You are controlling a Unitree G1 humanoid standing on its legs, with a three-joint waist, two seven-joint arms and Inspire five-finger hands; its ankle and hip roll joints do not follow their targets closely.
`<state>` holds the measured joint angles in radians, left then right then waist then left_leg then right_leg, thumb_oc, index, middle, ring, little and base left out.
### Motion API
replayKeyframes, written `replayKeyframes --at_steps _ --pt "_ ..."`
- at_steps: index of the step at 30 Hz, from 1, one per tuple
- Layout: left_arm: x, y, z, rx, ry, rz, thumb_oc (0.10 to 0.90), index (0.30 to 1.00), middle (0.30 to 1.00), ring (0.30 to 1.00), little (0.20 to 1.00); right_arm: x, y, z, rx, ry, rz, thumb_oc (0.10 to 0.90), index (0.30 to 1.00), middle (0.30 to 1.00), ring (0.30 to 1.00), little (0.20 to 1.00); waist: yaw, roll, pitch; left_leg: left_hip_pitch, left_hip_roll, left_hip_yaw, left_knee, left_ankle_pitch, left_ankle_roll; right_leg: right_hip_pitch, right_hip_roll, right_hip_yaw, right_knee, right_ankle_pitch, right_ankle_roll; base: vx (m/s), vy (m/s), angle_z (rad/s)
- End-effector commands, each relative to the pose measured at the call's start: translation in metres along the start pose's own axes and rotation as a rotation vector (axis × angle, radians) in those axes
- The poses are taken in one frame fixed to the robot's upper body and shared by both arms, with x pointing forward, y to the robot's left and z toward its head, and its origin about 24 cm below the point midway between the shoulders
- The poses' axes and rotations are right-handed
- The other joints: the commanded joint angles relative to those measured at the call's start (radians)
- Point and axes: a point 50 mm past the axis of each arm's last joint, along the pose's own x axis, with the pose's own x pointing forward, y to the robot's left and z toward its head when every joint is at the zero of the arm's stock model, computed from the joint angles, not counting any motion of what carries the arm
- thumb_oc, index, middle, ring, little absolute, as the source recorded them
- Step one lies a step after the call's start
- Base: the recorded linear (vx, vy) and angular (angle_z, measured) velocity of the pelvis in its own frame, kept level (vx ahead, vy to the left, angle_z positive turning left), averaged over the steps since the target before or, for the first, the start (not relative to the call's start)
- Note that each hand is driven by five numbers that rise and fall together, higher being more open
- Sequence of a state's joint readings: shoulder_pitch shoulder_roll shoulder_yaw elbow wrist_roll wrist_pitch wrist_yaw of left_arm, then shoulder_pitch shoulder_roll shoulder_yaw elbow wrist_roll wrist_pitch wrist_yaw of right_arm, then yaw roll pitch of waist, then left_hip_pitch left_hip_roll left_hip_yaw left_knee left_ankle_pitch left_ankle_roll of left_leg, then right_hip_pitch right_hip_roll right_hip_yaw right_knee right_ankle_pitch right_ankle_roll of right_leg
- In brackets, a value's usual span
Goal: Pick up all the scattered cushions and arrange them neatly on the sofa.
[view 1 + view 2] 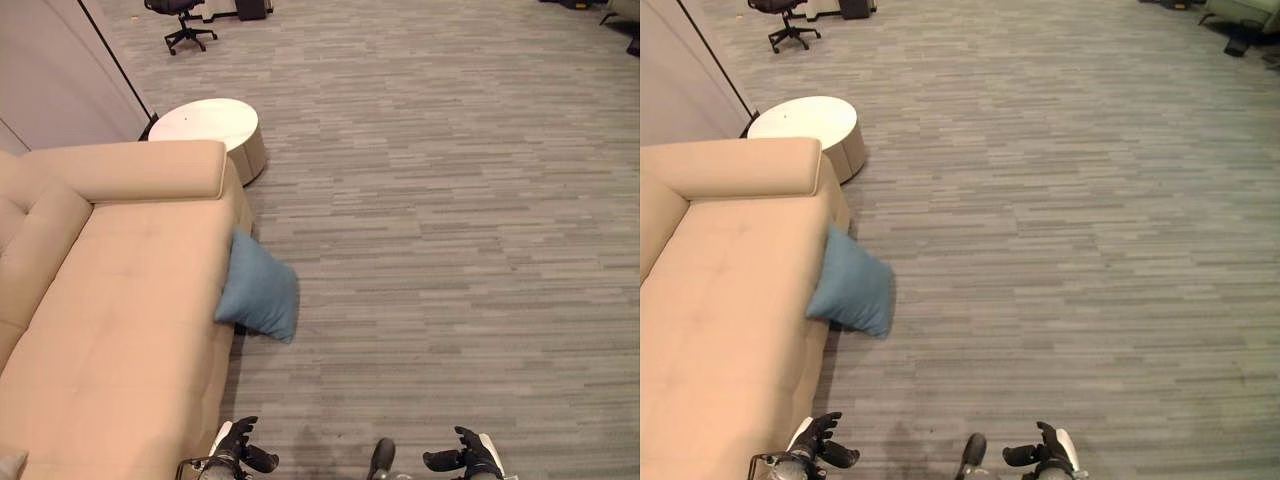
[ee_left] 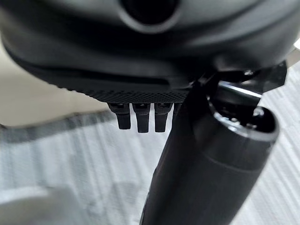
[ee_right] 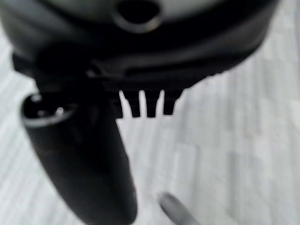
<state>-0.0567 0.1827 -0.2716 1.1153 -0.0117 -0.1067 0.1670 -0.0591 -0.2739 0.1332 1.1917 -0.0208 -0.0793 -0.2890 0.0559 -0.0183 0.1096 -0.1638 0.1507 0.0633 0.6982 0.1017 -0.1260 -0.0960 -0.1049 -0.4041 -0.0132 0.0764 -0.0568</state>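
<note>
- Left eye view: grey plank floor point(image 1: 450, 220); beige sofa point(image 1: 110, 300) at nine o'clock, blue cushion point(image 1: 258, 290) leaning on its front edge, on the floor.
- Left wrist view: left robot hand point(image 2: 140, 84) relaxed, empty.
- Right wrist view: right robot hand point(image 3: 145, 79) relaxed, empty.

Grey plank floor point(image 1: 450, 200), round white table point(image 1: 205, 125), office chair point(image 1: 180, 22)

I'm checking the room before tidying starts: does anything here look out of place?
Yes. A blue cushion is off the seat, on the grey floor, propped tilted against the front side of the beige sofa. Both hands, left hand and right hand, are low, open and hold nothing.
</note>
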Motion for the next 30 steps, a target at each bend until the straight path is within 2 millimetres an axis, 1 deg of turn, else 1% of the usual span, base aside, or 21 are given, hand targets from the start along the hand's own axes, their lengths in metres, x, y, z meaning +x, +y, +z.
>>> replayKeyframes --at_steps 1,2,4,5,7,8,9,11,13,15,16,18,20,21,23,24,25,26,27,28,30 --pt "0.005 0.017 0.031 -0.003 -0.137 0.052 0.800 0.900 0.900 0.900 0.900 0.004 -0.026 -0.001 -0.033 -0.015 -0.070 0.800 0.900 0.900 0.900 0.900 0.023 -0.011 0.058 -0.005 -0.049 0.023 -0.174 -0.122 0.049 0.052 -0.025 0.048 0.048 -0.074 0.125 0.14 -0.082 -0.29" --pt "0.005 0.017 0.031 -0.003 -0.138 0.052 0.800 0.900 0.900 0.900 0.900 0.004 -0.026 -0.001 -0.033 -0.015 -0.070 0.800 0.900 0.900 0.900 0.900 0.021 -0.015 0.056 -0.007 -0.053 0.022 -0.179 -0.117 0.051 0.049 -0.029 0.047 0.048 -0.073 0.126 0.15 -0.075 -0.39" --pt "0.006 0.013 0.032 0.016 -0.133 0.042 0.800 0.900 0.900 0.900 0.900 0.005 -0.027 -0.001 -0.037 -0.019 -0.079 0.800 0.900 0.900 0.900 0.900 0.033 -0.018 0.065 -0.050 -0.073 0.037 -0.250 -0.156 0.061 0.081 -0.013 0.057 0.028 -0.093 0.132 0.25 -0.092 -0.35" --pt "0.006 0.011 0.034 0.034 -0.137 0.035 0.800 0.900 0.900 0.900 0.900 0.004 -0.028 -0.003 -0.039 -0.010 -0.084 0.800 0.900 0.900 0.900 0.900 0.038 -0.019 0.064 -0.088 -0.082 0.073 -0.354 -0.142 0.063 0.111 -0.002 0.045 0.008 -0.109 0.140 0.31 -0.075 -0.18" --pt "0.006 0.011 0.034 0.044 -0.136 0.033 0.800 0.900 0.900 0.900 0.900 0.004 -0.027 -0.006 -0.037 -0.004 -0.085 0.800 0.900 0.900 0.900 0.900 0.044 -0.008 0.058 -0.116 -0.080 0.111 -0.465 -0.070 0.057 0.135 0.024 0.039 -0.010 -0.120 0.144 0.25 -0.033 0.03" --pt "0.006 0.011 0.034 0.044 -0.136 0.033 0.800 0.900 0.900 0.900 0.900 0.003 -0.027 -0.006 -0.038 -0.004 -0.085 0.800 0.900 0.900 0.900 0.900 0.046 -0.010 0.061 -0.107 -0.082 0.113 -0.471 -0.070 0.056 0.141 0.022 0.042 -0.012 -0.121 0.144 0.29 -0.017 0.11" --pt "0.006 0.012 0.031 0.043 -0.130 0.038 0.800 0.900 0.900 0.900 0.900 0.002 -0.025 -0.008 -0.041 0.001 -0.080 0.800 0.900 0.900 0.900 0.900 0.060 -0.006 0.057 -0.121 -0.098 0.132 -0.545 -0.023 0.051 0.171 0.046 0.048 -0.025 -0.133 0.148 0.30 -0.019 0.08" --pt "0.005 0.014 0.027 0.041 -0.122 0.043 0.800 0.900 0.900 0.900 0.900 0.001 -0.020 -0.010 -0.049 0.006 -0.068 0.800 0.900 0.900 0.900 0.900 0.077 -0.009 0.054 -0.147 -0.109 0.149 -0.563 0.008 0.046 0.201 0.065 0.061 -0.033 -0.147 0.148 0.33 0.001 0.00" --pt "0.003 0.016 0.018 0.024 -0.093 0.054 0.800 0.900 0.900 0.900 0.900 0.000 -0.016 -0.012 -0.080 0.006 -0.048 0.800 0.900 0.900 0.900 0.900 0.088 -0.014 0.038 -0.109 -0.116 0.154 -0.607 -0.007 0.066 0.219 0.072 0.070 -0.033 -0.163 0.153 0.32 0.054 -0.14" --pt "0.003 0.015 0.014 0.017 -0.078 0.054 0.800 0.900 0.900 0.900 0.900 -0.001 -0.013 -0.012 -0.098 0.006 -0.036 0.800 0.900 0.900 0.900 0.900 0.098 -0.022 0.031 -0.112 -0.129 0.136 -0.591 -0.017 0.080 0.227 0.070 0.082 -0.028 -0.173 0.154 0.25 0.053 -0.29" --pt "0.002 0.017 0.009 0.008 -0.059 0.062 0.800 0.900 0.900 0.900 0.900 -0.001 -0.009 -0.013 -0.101 0.009 -0.021 0.800 0.900 0.900 0.900 0.900 0.115 -0.039 0.022 -0.109 -0.143 0.114 -0.578 -0.033 0.089 0.236 0.056 0.091 -0.002 -0.183 0.166 0.29 0.088 -0.13" --pt "0.001 0.019 0.006 -0.001 -0.052 0.068 0.800 0.900 0.900 0.900 0.900 -0.002 -0.007 -0.011 -0.106 -0.001 -0.012 0.800 0.900 0.900 0.900 0.900 0.126 -0.044 0.013 -0.100 -0.149 0.113 -0.575 -0.047 0.100 0.232 0.043 0.093 0.030 -0.186 0.177 0.27 0.123 0.07" --pt "0.001 0.024 0.004 -0.003 -0.045 0.076 0.800 0.900 0.900 0.900 0.900 0.000 -0.006 -0.006 -0.122 -0.015 0.004 0.800 0.900 0.900 0.900 0.900 0.132 -0.048 0.006 -0.053 -0.177 0.103 -0.575 -0.094 0.142 0.158 -0.024 0.097 0.251 -0.134 0.231 0.28 0.233 0.04" --pt "0.001 0.028 0.004 -0.001 -0.048 0.082 0.800 0.900 0.900 0.900 0.900 0.002 -0.008 0.001 -0.121 -0.035 0.003 0.800 0.900 0.900 0.900 0.900 0.116 -0.037 0.016 -0.008 -0.193 0.084 -0.583 -0.118 0.173 0.090 -0.061 0.110 0.422 -0.053 0.259 0.25 0.212 0.15" --pt "0.001 0.030 0.003 0.002 -0.043 0.090 0.800 0.900 0.900 0.900 0.900 0.002 -0.007 0.004 -0.120 -0.046 0.008 0.800 0.900 0.900 0.900 0.900 0.101 -0.013 0.023 0.036 -0.194 0.058 -0.596 -0.134 0.188 0.018 -0.073 0.121 0.548 -0.022 0.257 0.24 0.124 0.37" --pt "0.001 0.031 0.003 -0.002 -0.046 0.097 0.800 0.900 0.900 0.900 0.900 0.002 -0.008 0.005 -0.118 -0.051 0.005 0.800 0.900 0.900 0.900 0.900 0.094 0.001 0.026 0.061 -0.193 0.042 -0.608 -0.139 0.189 -0.015 -0.084 0.113 0.567 -0.028 0.246 0.31 0.014 0.64" --pt "0.001 0.031 0.005 -0.011 -0.053 0.100 0.800 0.900 0.900 0.900 0.900 0.003 -0.009 0.006 -0.110 -0.056 0.001 0.800 0.900 0.900 0.900 0.900 0.081 0.014 0.032 0.095 -0.198 0.015 -0.626 -0.143 0.185 -0.044 -0.100 0.103 0.509 -0.045 0.228 0.25 -0.013 0.69" --pt "0.001 0.031 0.005 -0.012 -0.053 0.100 0.800 0.900 0.900 0.900 0.900 0.003 -0.009 0.006 -0.110 -0.056 0.001 0.800 0.900 0.900 0.900 0.900 0.081 0.015 0.032 0.094 -0.198 0.015 -0.626 -0.143 0.185 -0.044 -0.100 0.103 0.508 -0.045 0.228 0.31 -0.072 0.66" --pt "0.001 0.031 0.004 -0.009 -0.051 0.097 0.800 0.900 0.900 0.900 0.900 0.003 -0.011 0.009 -0.102 -0.061 0.000 0.800 0.900 0.900 0.900 0.900 0.066 0.017 0.040 0.126 -0.207 -0.007 -0.643 -0.154 0.176 -0.063 -0.097 0.116 0.407 -0.071 0.215 0.25 -0.093 0.59" --pt "0.002 0.031 0.003 -0.007 -0.046 0.096 0.800 0.900 0.900 0.900 0.900 0.004 -0.011 0.009 -0.099 -0.064 -0.002 0.800 0.900 0.900 0.900 0.900 0.055 0.016 0.043 0.141 -0.211 -0.028 -0.651 -0.158 0.170 -0.086 -0.084 0.137 0.330 -0.064 0.213 0.25 -0.093 0.53" --pt "0.002 0.030 0.002 -0.004 -0.040 0.095 0.800 0.900 0.900 0.900 0.900 0.004 -0.012 0.009 -0.096 -0.063 -0.002 0.800 0.900 0.900 0.900 0.900 0.045 0.012 0.042 0.151 -0.217 -0.046 -0.657 -0.161 0.165 -0.097 -0.071 0.165 0.255 -0.045 0.217 0.18 -0.093 0.63"
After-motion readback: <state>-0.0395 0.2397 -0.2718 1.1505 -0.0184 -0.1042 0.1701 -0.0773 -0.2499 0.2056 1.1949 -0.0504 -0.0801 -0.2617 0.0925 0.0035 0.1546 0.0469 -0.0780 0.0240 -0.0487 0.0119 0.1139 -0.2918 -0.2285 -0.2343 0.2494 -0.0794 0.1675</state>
